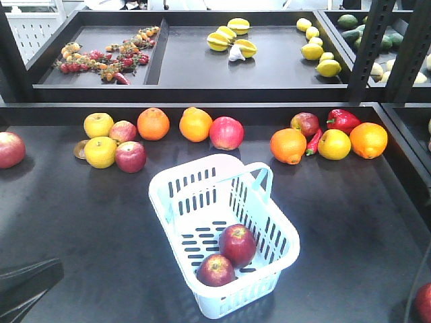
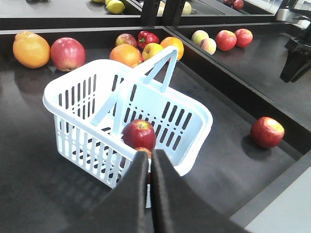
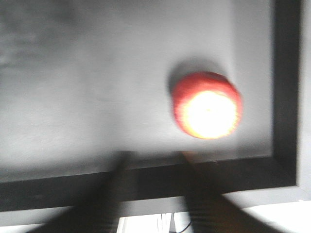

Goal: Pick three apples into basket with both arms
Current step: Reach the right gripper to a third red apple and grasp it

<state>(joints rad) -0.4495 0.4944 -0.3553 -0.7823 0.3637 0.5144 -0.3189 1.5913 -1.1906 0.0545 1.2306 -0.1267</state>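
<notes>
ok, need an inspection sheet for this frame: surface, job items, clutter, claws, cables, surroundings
Surface: dark shelf deck with a raised black rim.
Job's things: basket upright, handles raised, two apples inside; a third apple lies on the deck outside it, near the front right corner.
Clutter: oranges, yellow and red fruit, a red pepper along the back of the deck.
Claws: left claw shut, empty, raised off to the front left of the basket; right claw blurred, open, near the third apple.
Cables: a thin dark one beyond the rim.
Surroundings: upper shelf with lemons and chillies; black posts.

glossy plastic basket [image 1: 202, 202], matt dark tabletop [image 1: 81, 215]
</notes>
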